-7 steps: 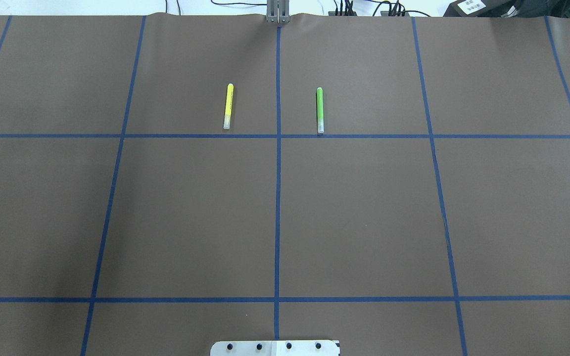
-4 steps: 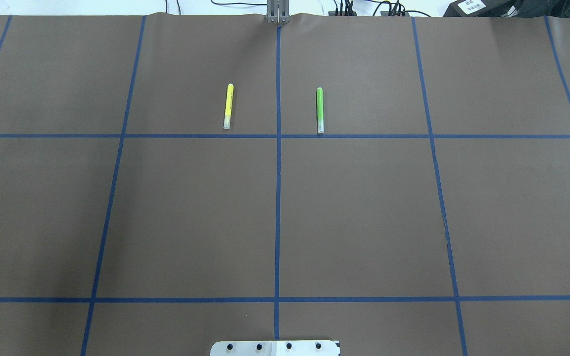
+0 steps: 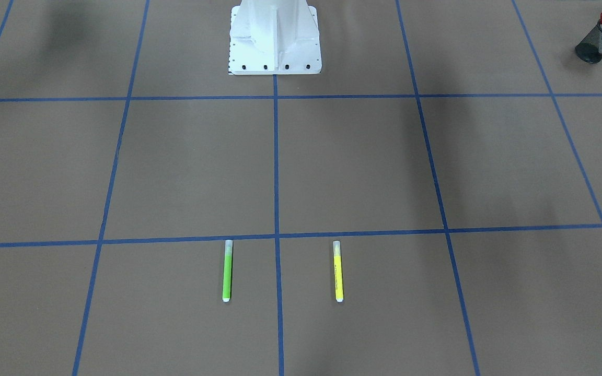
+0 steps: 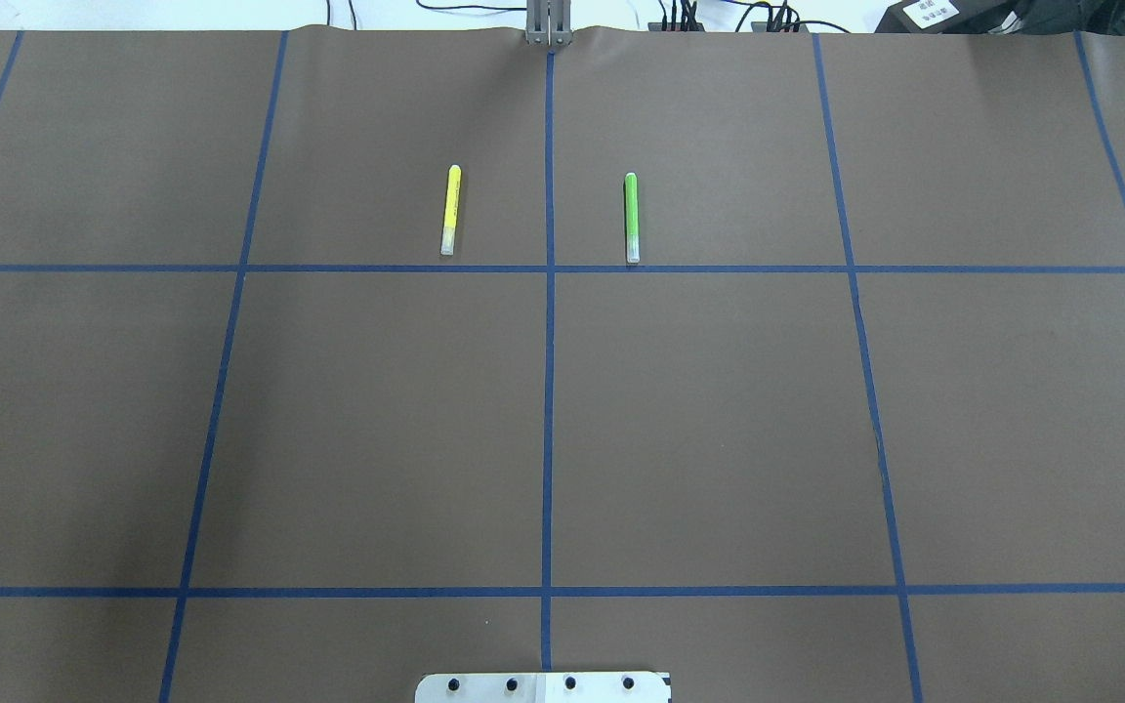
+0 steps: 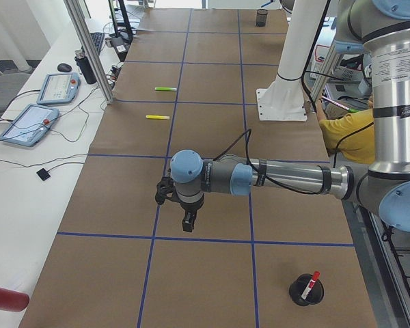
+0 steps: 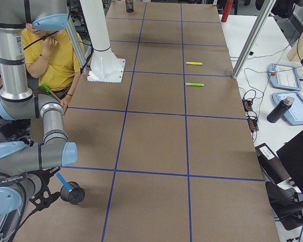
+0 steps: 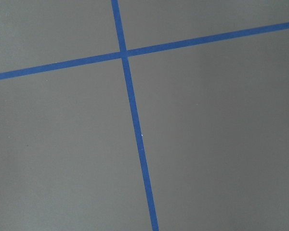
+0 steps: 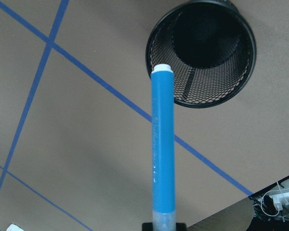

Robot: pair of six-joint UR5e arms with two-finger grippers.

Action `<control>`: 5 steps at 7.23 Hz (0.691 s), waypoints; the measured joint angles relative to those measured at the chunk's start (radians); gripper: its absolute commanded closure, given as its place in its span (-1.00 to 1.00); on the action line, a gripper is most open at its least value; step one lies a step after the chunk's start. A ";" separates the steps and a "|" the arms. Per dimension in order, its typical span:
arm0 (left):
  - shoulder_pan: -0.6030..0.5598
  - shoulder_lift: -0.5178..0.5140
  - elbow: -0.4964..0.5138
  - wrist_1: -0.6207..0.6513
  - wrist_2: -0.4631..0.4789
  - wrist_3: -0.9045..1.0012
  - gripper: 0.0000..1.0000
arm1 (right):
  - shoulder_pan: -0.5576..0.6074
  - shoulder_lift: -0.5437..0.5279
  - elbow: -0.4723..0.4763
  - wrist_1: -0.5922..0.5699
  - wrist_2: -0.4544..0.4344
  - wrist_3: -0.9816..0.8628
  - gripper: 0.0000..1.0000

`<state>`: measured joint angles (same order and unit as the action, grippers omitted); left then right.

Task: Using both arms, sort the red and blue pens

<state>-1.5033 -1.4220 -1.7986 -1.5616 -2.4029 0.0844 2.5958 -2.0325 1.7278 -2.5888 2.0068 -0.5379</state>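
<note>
Right pincer: clamped on my blue pen, tip at the right mesh cup rim.
Left pincer: hanging low, wide open and empty.
Red pen: in the left mesh cup.

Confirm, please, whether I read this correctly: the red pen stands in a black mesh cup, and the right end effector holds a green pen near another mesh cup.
Not quite: the right end effector holds a blue pen, not a green one, as the right wrist view shows, near its black mesh cup. The red pen does stand in the other mesh cup.
</note>
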 measured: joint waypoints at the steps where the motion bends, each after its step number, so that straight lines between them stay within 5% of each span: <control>1: 0.000 0.000 -0.001 0.000 -0.012 0.000 -1.00 | 0.001 -0.001 -0.016 0.022 -0.011 0.001 1.00; 5: 0.000 0.000 -0.013 -0.002 -0.019 0.000 -1.00 | 0.000 -0.001 -0.062 0.071 -0.013 0.040 1.00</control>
<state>-1.5033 -1.4224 -1.8112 -1.5631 -2.4216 0.0844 2.5962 -2.0334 1.6660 -2.5176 1.9940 -0.4975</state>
